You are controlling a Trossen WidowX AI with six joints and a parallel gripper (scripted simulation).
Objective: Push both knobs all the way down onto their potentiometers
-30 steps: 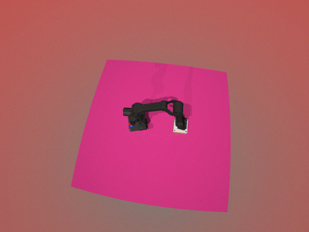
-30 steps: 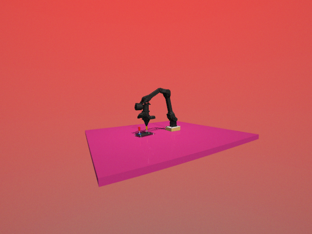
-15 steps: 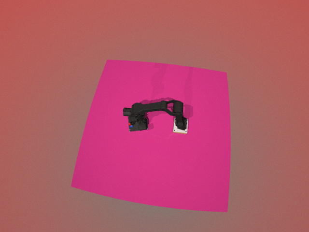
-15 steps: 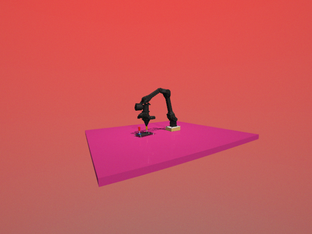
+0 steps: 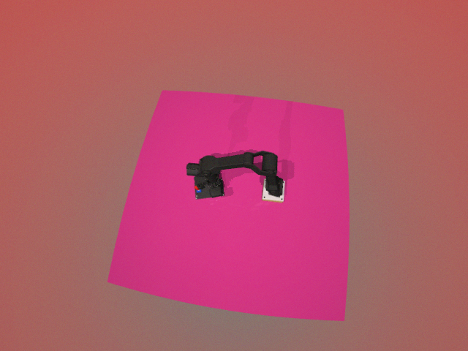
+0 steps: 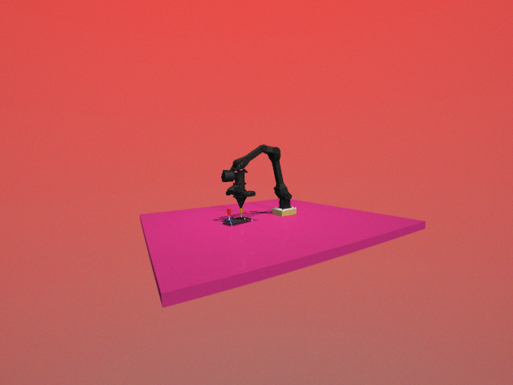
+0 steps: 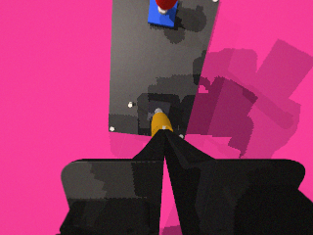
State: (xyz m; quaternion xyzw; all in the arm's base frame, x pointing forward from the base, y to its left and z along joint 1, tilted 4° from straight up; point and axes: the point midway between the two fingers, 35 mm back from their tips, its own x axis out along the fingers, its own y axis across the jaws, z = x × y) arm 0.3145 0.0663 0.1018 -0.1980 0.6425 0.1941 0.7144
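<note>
The dark circuit board [image 5: 205, 194] [image 6: 236, 222] [image 7: 147, 54] stands on short legs. A red knob [image 6: 228, 212] [image 7: 166, 3] stands raised on its shaft above a blue potentiometer [image 5: 198, 191] [image 7: 161, 19]; pale shaft shows below the knob. An orange-yellow knob [image 6: 240, 211] [image 7: 159, 125] also stands raised, with pale shaft below it, over a dark grey potentiometer in shadow. My gripper [image 6: 240, 207] [image 7: 163, 134] is shut and empty, pointing down. Its tips are at the top of the orange-yellow knob, touching or nearly touching it; in the top view the arm hides them.
The arm's pale base [image 5: 268, 197] [image 6: 284, 212] stands on the magenta table [image 5: 234, 257] [image 6: 256, 244], to the right of the board in the top and exterior views. A small pale pin [image 7: 130, 105] stands up from the board left of the orange-yellow knob in the wrist view.
</note>
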